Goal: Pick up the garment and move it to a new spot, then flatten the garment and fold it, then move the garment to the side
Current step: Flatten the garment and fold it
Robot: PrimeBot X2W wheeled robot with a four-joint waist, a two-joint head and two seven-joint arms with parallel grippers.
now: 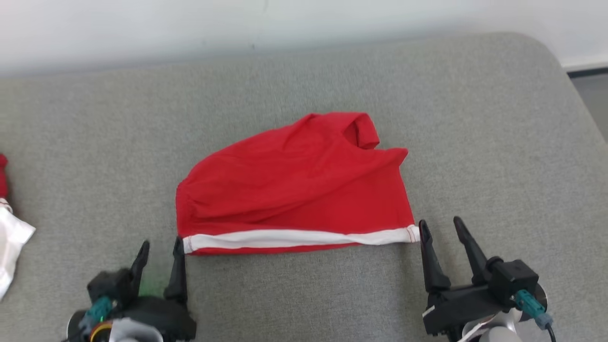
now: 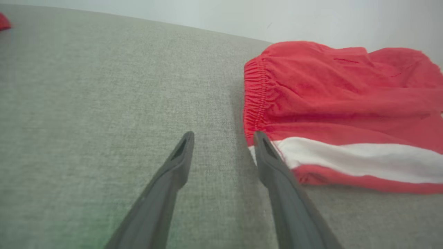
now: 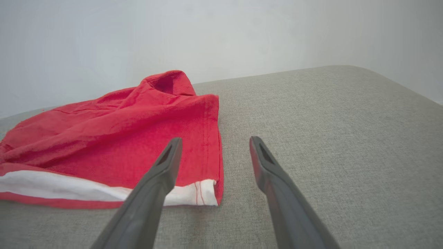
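Note:
The garment (image 1: 294,185) is a pair of red shorts with a white stripe, lying folded on the grey cushion, stripe edge nearest me. My left gripper (image 1: 160,247) stands open just off the garment's near left corner, nothing between its fingers; its right finger (image 2: 266,155) sits by the elastic waistband end of the garment (image 2: 339,114). Open too, my right gripper (image 1: 441,227) stands beside the near right corner, its left finger (image 3: 166,166) in front of the hem of the garment (image 3: 114,138).
The grey cushion (image 1: 475,118) spreads wide, with a rounded far right corner and a pale wall behind. A white and red cloth (image 1: 9,237) lies at the left edge. Floor (image 1: 591,95) shows past the right side.

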